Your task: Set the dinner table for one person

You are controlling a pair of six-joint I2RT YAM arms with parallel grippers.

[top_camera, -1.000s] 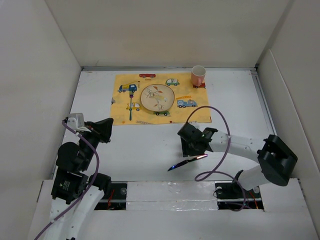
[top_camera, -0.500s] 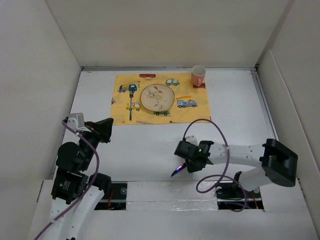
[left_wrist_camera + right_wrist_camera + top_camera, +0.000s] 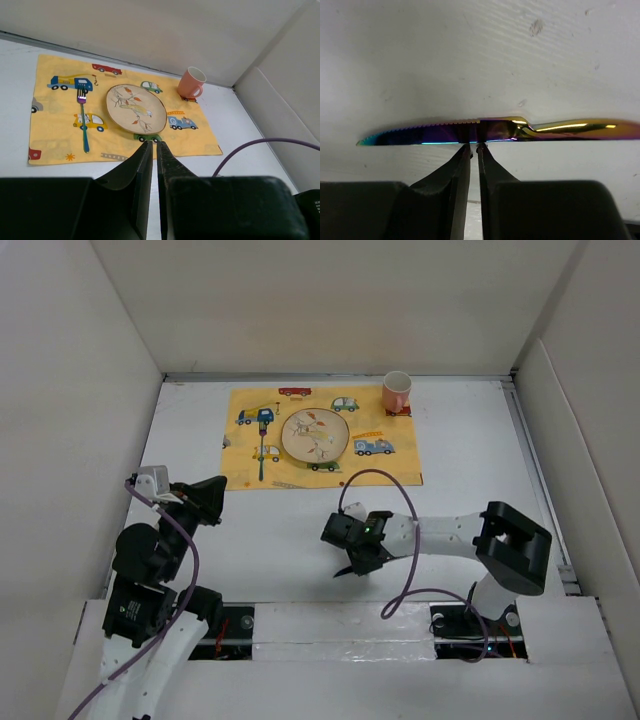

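Knife (image 3: 495, 131), serrated, slim, iridescent metal

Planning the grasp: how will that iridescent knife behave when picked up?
The knife looks like solid metal, so it is probably stiff and fairly heavy for its size. Its glossy finish may slip in a pinch. Thin and flat, it likely won't roll but offers little edge to grab.

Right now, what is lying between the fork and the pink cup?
The patterned plate, on the yellow placemat, sits between the fork and the cup; the top view shows it.
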